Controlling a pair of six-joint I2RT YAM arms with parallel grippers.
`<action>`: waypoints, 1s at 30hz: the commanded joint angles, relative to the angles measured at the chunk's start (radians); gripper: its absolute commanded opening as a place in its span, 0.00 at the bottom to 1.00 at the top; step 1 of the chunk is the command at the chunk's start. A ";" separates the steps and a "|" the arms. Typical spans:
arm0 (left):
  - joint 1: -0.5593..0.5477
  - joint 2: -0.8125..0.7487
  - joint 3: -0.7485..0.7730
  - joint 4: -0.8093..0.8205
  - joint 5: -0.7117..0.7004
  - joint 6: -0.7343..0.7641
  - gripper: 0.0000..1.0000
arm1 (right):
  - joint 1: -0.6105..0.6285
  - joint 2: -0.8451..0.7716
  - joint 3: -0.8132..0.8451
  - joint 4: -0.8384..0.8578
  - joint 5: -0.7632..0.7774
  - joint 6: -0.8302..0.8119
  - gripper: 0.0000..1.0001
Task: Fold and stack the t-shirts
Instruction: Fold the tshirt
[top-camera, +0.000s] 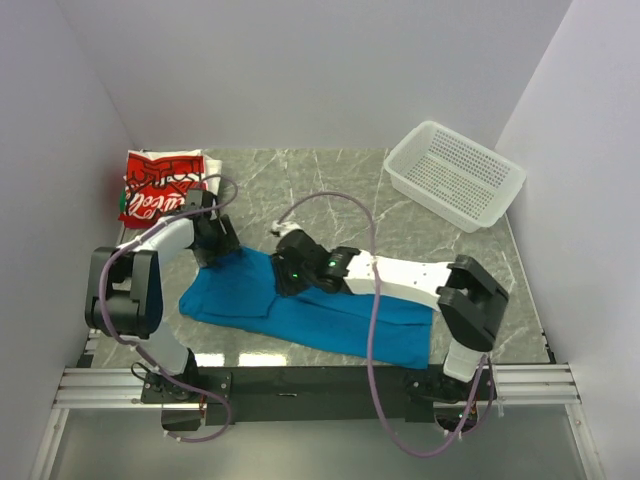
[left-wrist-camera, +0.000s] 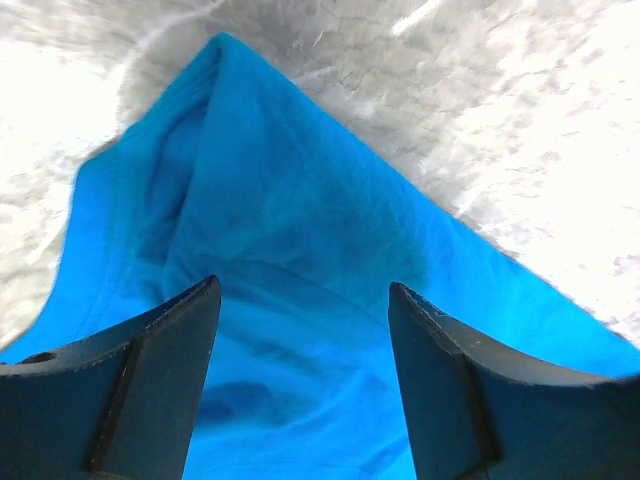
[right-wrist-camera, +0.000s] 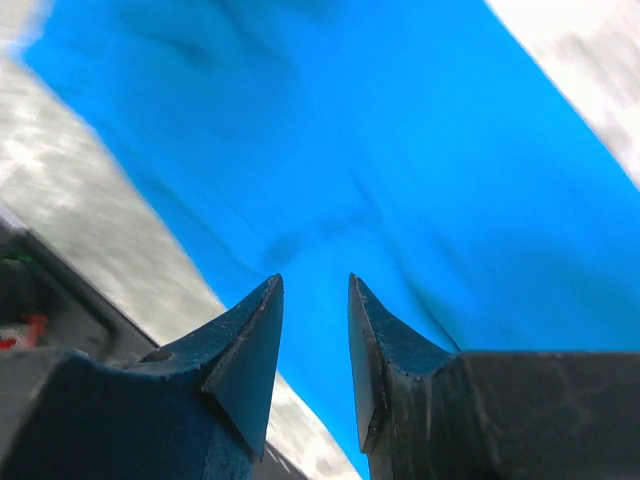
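Observation:
The bright-blue t-shirt lies flattened in a long band across the near part of the marble table. The folded red-and-white t-shirt with white script sits at the far left corner. My left gripper hovers over the blue shirt's far left corner; in the left wrist view its jaws stand wide apart with only blue cloth below. My right gripper is over the shirt's middle; in the right wrist view its jaws stand a small gap apart, empty, above blue cloth.
A white perforated plastic basket stands at the far right, tilted against the wall. White walls close in the left, back and right sides. The arms' black mounting rail runs along the near table edge.

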 joint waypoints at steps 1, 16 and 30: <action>0.006 -0.093 0.038 -0.013 -0.035 0.000 0.74 | -0.038 -0.141 -0.117 -0.066 0.092 0.120 0.40; -0.020 -0.235 -0.163 -0.029 0.098 -0.083 0.74 | -0.216 -0.370 -0.485 -0.083 0.138 0.203 0.40; -0.086 0.047 -0.043 0.002 0.054 -0.039 0.74 | -0.224 -0.247 -0.520 -0.042 0.094 0.238 0.40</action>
